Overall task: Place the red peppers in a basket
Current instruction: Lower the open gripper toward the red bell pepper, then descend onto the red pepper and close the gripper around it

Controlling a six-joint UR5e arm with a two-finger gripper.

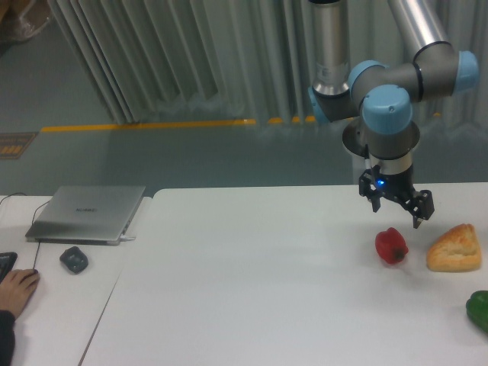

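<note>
From my remote feed I am seeing the gripper (397,207) hanging above the white table (252,282) on the right side, its two dark fingers spread wide with nothing between them. The red pepper (391,245) is sitting on the table just below and slightly left of the fingertips, not touching them (a small gap of bare table is showing between the pepper and the nearer finger). Just beside the pepper on its right, the tan-orange bread wedge (455,248) is lying flat, close but apart from it. Farther right and nearer the front edge, a dark green pepper (479,310) is poking into view, partly cut off by the frame. No basket is showing in my view. Over on the left, a closed silver laptop (88,213) is resting on a second table surface, with a small grey mouse (74,259) in front of it and a person's hand (17,289) lying at the left edge.
</note>
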